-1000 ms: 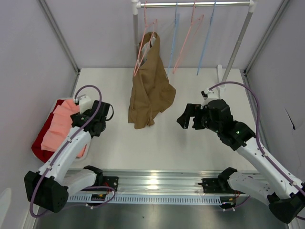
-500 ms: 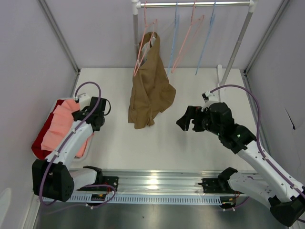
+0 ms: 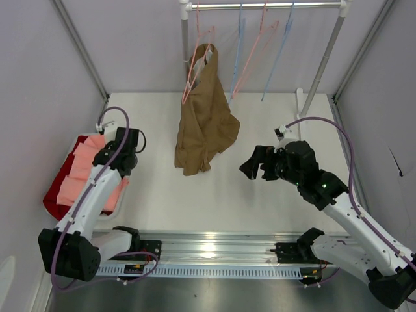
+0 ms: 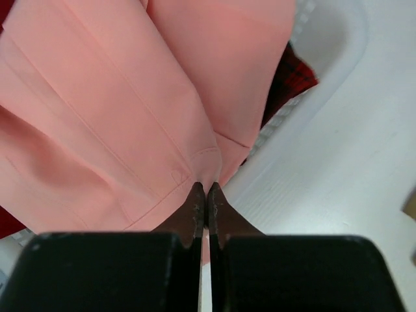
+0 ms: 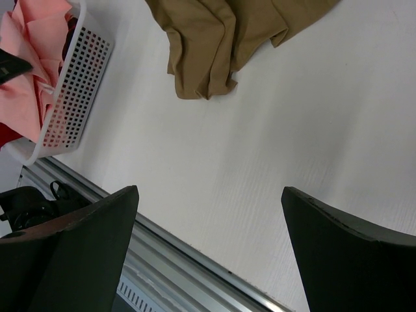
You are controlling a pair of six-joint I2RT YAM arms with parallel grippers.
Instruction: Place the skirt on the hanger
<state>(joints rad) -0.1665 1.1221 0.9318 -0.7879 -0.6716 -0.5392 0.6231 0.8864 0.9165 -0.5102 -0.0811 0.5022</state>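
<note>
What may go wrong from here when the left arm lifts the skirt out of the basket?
1. The left gripper is shut on only a thin edge fold of the skirt, so the fabric may slip out.
2. The dark red cloth lies under the skirt in the basket and might be dragged up with it.

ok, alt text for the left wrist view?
The left claw is shut on a fold at the edge of the salmon-pink skirt, seen from close above. The skirt lies in a white basket over a dark red cloth, with the white table to the right.
</note>
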